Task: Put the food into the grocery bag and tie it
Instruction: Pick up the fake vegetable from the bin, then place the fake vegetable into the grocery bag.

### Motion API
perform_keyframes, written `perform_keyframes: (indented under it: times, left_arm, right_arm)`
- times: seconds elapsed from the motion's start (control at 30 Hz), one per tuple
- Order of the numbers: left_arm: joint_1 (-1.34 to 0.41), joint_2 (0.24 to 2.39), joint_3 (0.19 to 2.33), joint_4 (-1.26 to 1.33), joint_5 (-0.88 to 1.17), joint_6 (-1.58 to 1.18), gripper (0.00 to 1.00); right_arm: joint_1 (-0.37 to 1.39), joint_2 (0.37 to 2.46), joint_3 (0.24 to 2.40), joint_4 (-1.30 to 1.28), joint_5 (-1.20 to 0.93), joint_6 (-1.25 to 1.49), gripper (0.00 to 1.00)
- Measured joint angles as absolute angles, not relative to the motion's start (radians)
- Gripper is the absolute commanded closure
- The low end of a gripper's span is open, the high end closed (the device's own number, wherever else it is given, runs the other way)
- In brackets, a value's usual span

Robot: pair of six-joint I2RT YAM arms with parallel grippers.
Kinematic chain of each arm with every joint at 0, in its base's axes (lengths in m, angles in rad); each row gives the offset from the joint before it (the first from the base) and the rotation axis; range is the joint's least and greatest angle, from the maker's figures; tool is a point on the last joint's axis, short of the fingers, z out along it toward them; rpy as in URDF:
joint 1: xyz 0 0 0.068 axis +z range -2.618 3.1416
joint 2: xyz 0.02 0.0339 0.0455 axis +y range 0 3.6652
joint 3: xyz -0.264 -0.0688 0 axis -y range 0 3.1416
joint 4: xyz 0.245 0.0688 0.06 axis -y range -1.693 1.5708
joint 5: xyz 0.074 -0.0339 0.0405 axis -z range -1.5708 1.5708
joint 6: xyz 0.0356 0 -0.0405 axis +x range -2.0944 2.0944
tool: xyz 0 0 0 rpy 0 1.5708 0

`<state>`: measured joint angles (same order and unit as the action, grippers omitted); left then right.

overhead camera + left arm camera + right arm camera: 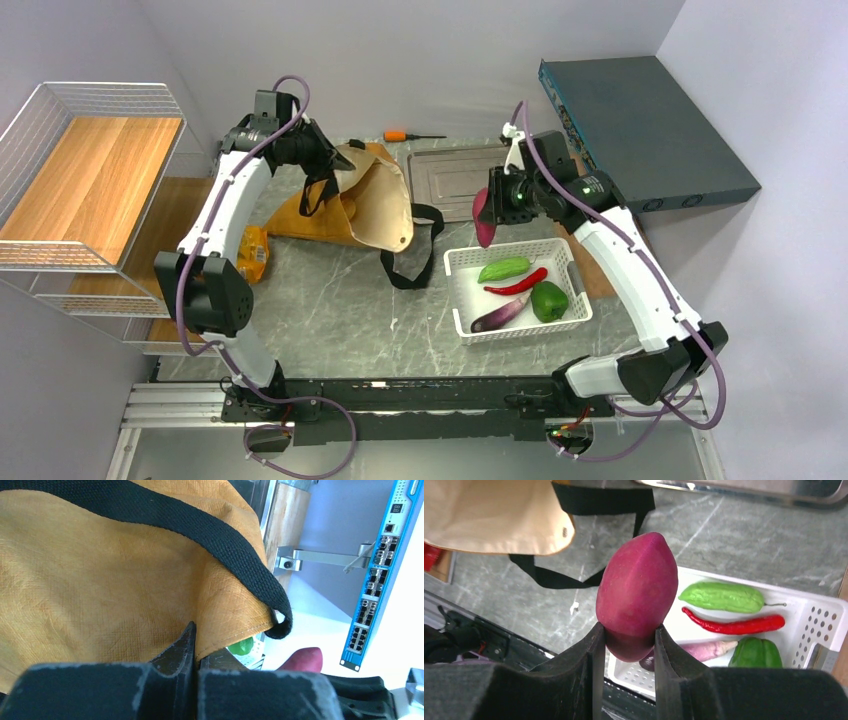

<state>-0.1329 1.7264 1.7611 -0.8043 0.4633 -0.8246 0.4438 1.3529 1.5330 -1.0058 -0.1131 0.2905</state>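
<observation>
1. Right claw (628,629) clamped on the magenta root (636,587) at its lower end, aloft beside the basket (455,290): shallow hold, it could pivot loose.
2. Left claw (194,641) pinched together on the grocery bag (100,585) rim: mouth may sag, blocking entry.

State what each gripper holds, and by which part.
Left gripper is shut on the grocery bag, pinching its ochre fabric edge. Right gripper holds the magenta root by one end.
</observation>
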Motion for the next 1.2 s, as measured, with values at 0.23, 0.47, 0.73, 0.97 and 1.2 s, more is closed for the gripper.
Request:
perform_keyframes:
  times: [0.23, 0.47, 0.73, 0.97, 1.2]
  left_arm:
    - [-0.13, 1.705, 1.761, -0.805, 0.464, -0.826, 1.0]
    - [-0.13, 1.696, 1.764, -0.805, 0.474, -0.832, 1.0]
    - [-0.13, 1.691, 1.768, -0.807, 0.474, -0.832, 1.0]
    - [-0.13, 1.666, 1.768, -0.806, 0.474, -0.831, 1.0]
    - [-0.13, 1.66, 1.768, -0.806, 0.474, -0.831, 1.0]
  right_arm:
    - [0.444, 1.343, 1.592, -0.933, -0.207, 0.312, 1.0]
    - [0.444, 1.321, 1.575, -0.751, -0.313, 0.378, 1.0]
    - [0.465, 1.337, 1.575, -0.59, -0.385, 0.413, 1.0]
    - [0.527, 1.456, 1.617, -0.525, -0.413, 0.413, 1.0]
    - [0.571, 1.582, 1.705, -0.507, -0.426, 0.411, 1.0]
